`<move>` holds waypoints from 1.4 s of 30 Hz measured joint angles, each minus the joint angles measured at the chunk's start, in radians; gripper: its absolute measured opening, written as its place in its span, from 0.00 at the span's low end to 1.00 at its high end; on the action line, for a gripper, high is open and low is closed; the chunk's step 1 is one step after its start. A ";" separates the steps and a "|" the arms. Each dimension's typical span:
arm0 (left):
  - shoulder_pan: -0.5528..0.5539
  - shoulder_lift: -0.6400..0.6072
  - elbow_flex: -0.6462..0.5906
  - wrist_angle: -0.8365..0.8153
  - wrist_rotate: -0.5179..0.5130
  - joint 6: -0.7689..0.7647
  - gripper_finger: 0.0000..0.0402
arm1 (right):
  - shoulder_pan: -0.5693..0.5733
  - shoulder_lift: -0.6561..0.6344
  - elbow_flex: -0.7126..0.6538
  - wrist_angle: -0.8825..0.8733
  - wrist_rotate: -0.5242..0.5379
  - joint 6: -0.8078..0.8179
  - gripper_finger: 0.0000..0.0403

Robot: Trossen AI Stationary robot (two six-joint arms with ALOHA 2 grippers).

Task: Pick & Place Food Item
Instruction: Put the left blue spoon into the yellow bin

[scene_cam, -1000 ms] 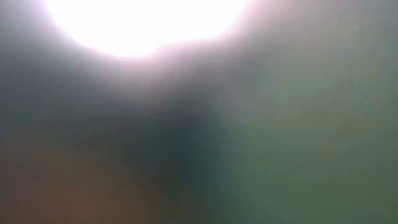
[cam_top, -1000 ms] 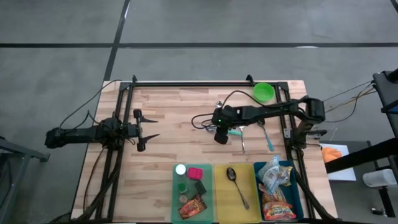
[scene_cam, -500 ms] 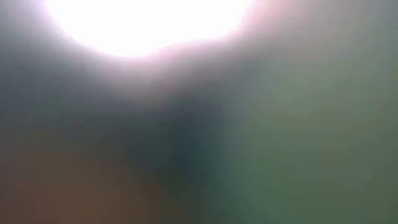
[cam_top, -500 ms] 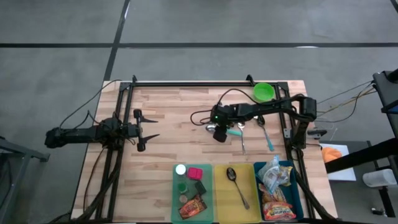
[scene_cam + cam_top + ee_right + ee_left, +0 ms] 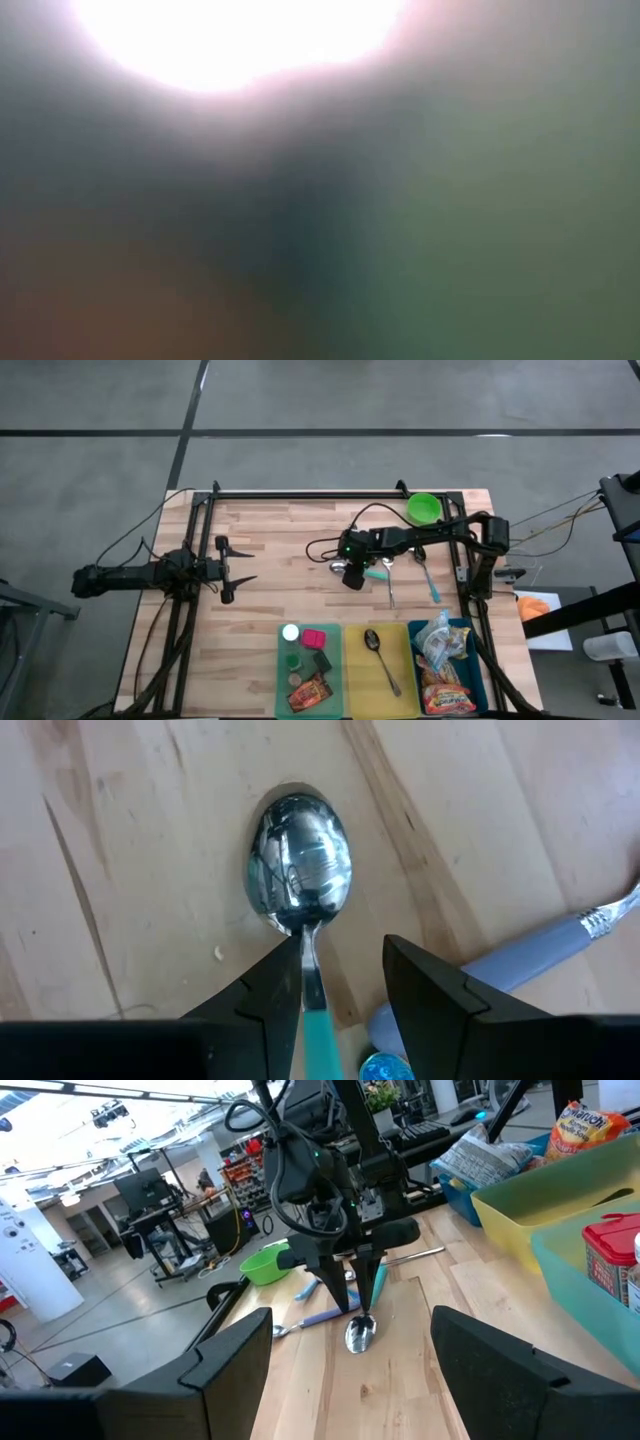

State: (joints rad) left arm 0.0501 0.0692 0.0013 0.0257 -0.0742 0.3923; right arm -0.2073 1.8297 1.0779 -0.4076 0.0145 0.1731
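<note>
A spoon with a shiny bowl (image 5: 298,860) and a teal handle (image 5: 318,1030) lies flat on the wooden table (image 5: 280,550), right of centre. My right gripper (image 5: 342,960) points steeply down over it, open. One finger stands on each side of the spoon's neck, as the left wrist view also shows (image 5: 352,1285). My left gripper (image 5: 235,573) waits level at the table's left side, open and holding nothing. Packaged food lies in the green bin (image 5: 283,690) and the blue bin (image 5: 478,690) at the near edge. The low view is a blur. My right gripper comes at the spoon from above with its fingers across the neck (image 5: 308,935), just behind the bowl. One fingertip (image 5: 285,970) stands right against the neck, the other well apart from it. I cannot tell whether it touches. The spoon lies flat on the table.
A green bowl (image 5: 423,508) sits at the far right. A silver utensil (image 5: 390,588) and a blue-handled one lie close to the right of the spoon, and a grey-handled one on its far side. A yellow bin (image 5: 352,690) holds another spoon.
My right gripper has sunk a little toward the teal-handled spoon and then kept still. The spoon has not moved.
</note>
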 joint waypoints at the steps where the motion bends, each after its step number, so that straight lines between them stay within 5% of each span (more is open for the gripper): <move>1: 0.000 0.000 0.000 0.000 0.000 0.000 0.69 | 0.000 -0.001 0.000 0.000 0.000 0.000 0.35; 20: 0.000 0.000 0.000 0.000 0.000 -0.002 0.69 | 0.015 0.000 0.002 0.003 -0.030 0.064 0.36; 30: 0.000 0.000 0.000 0.000 0.000 -0.002 0.69 | 0.029 0.002 0.002 0.007 -0.041 -0.015 0.56; 42: 0.000 0.000 0.000 0.000 0.000 0.000 0.69 | 0.028 0.074 0.003 0.056 0.021 -0.048 0.57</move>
State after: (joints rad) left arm 0.0499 0.0692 0.0013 0.0257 -0.0742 0.3927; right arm -0.1791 1.9041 1.0813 -0.3515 0.0357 0.1246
